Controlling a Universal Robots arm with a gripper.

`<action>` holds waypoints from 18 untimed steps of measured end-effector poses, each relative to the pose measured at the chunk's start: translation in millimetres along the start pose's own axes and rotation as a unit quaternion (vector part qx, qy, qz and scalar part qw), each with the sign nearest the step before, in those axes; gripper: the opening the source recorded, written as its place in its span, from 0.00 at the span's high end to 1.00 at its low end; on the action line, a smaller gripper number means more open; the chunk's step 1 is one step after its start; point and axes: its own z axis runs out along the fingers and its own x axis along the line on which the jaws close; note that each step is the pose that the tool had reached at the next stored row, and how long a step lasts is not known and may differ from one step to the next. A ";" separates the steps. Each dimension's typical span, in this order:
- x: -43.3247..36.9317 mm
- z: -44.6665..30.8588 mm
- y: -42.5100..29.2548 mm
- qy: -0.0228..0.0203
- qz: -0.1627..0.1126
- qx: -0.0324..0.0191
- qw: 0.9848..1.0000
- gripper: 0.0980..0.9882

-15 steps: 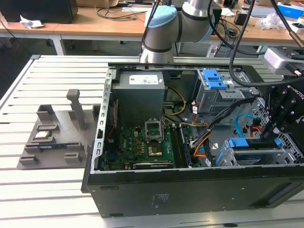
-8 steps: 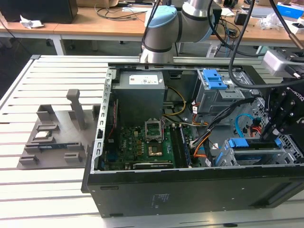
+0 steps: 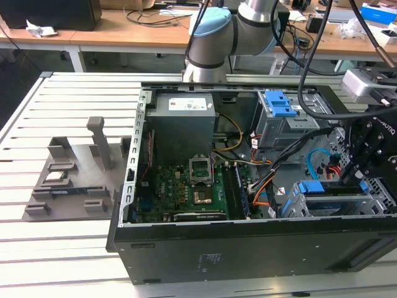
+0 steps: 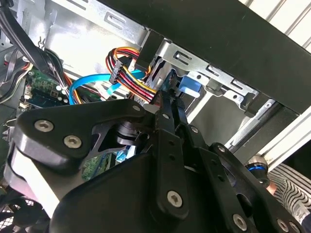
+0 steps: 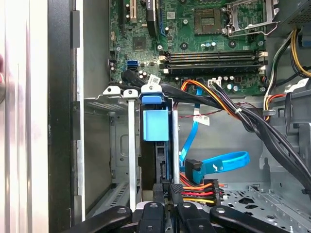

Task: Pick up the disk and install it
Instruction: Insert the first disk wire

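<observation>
The gripper (image 5: 168, 190) is nearly closed at the near end of the disk (image 5: 164, 160), which stands just ahead of its fingertips, apparently most of the way into the drive cage (image 5: 119, 145); final seating looks unfinished.

Slatted white table (image 3: 74, 261), cluttered desks (image 3: 111, 34) behind

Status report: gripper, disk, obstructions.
Gripper nearly shut at the near end of blue-bracketed black disk, standing on edge in the metal drive cage. Coloured power cables close beside it.
</observation>
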 end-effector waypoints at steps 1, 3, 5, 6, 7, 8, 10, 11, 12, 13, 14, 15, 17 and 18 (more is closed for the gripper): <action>0.0 0.0 0.0 0.000 0.000 0.000 1.000 0.93; 0.0 0.2 0.0 0.000 0.000 0.000 1.000 0.93; 0.0 0.6 0.0 0.000 0.000 0.000 1.000 0.85; -0.1 0.3 0.0 0.000 0.000 0.000 1.000 0.85; 0.0 0.2 0.0 0.000 0.000 0.000 1.000 0.77; 0.1 -1.4 0.1 0.000 0.000 0.000 1.000 0.77; 0.3 -8.2 0.5 0.000 0.000 0.000 1.000 0.77; 0.2 -13.8 0.8 0.000 0.000 0.000 1.000 0.77; -1.1 -19.8 1.2 0.000 0.000 0.000 1.000 0.77; -1.7 -21.8 1.4 0.000 0.000 0.000 1.000 0.77; -2.5 -24.2 1.5 0.000 0.000 0.001 1.000 0.77; -3.2 -27.1 1.6 0.000 0.000 0.001 1.000 0.86; -3.7 -33.1 2.0 0.000 0.000 0.001 1.000 0.93; -3.4 -40.7 2.3 0.000 0.000 0.001 1.000 0.99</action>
